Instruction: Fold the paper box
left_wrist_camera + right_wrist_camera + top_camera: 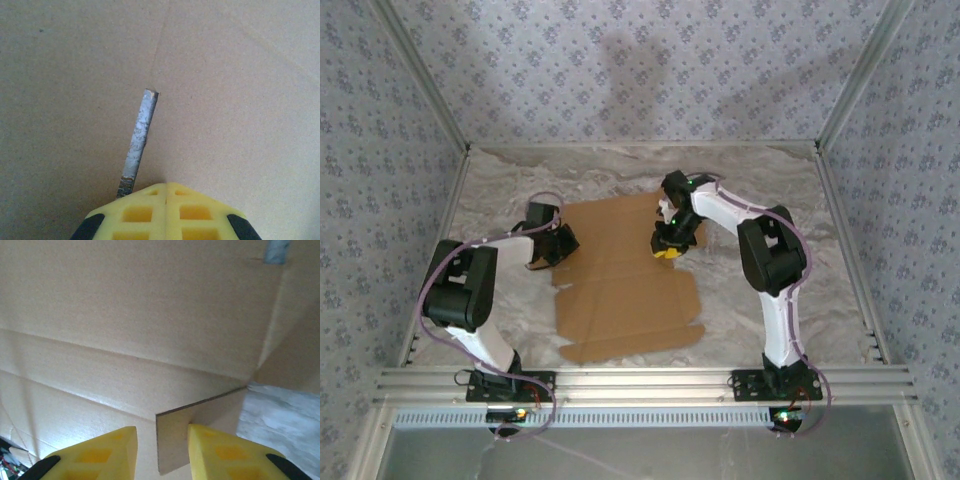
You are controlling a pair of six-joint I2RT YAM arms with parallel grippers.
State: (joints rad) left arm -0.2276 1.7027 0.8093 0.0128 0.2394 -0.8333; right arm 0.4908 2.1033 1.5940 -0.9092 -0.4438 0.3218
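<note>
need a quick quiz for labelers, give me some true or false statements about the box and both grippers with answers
1. The left gripper has its fingers closed together. True.
2. The paper box is folded up into a closed box. False: it lies mostly flat and open on the table.
3. A cardboard flap stands between the fingers of the right gripper. True.
4. The right gripper's fingers are pressed together. False: they stand apart, one on each side of the flap.

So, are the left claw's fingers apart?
No, the left claw shows its yellow fingers pressed together over the paper box.
</note>
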